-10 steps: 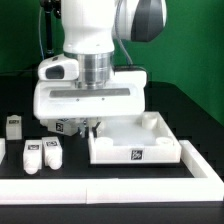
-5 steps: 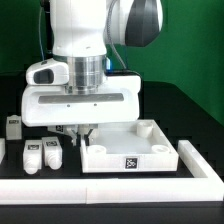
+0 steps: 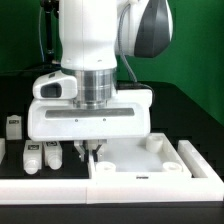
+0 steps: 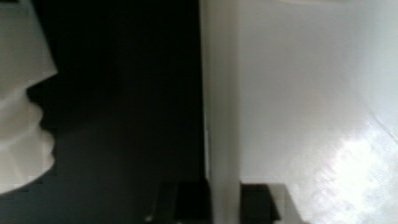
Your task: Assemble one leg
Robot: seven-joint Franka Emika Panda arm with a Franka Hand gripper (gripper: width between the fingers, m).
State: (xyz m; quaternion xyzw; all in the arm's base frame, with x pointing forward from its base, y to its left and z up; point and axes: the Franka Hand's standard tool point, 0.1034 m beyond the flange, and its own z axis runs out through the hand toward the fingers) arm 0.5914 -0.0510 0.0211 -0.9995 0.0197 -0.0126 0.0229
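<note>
The leg (image 3: 52, 155) sits on the black bench (image 3: 190, 115), just beside the jaws on the exterior view's left and free of them. A second leg (image 3: 32, 158) is next to it on the far side, and a third leg (image 3: 14, 125) lies farther back. The nearest leg seems to lie flat, long axis pointing toward the camera, its tag on top, though it is too small to be sure.

The jaws point straight down and, by my judgement, are pinched on the edge wall of the square white panel (image 3: 140, 160). In the wrist view one fingertip (image 4: 187, 205) is outside that wall and the other is inside.

Taking the leg would likely mean releasing the panel, lifting, and shifting toward the exterior view's left.
</note>
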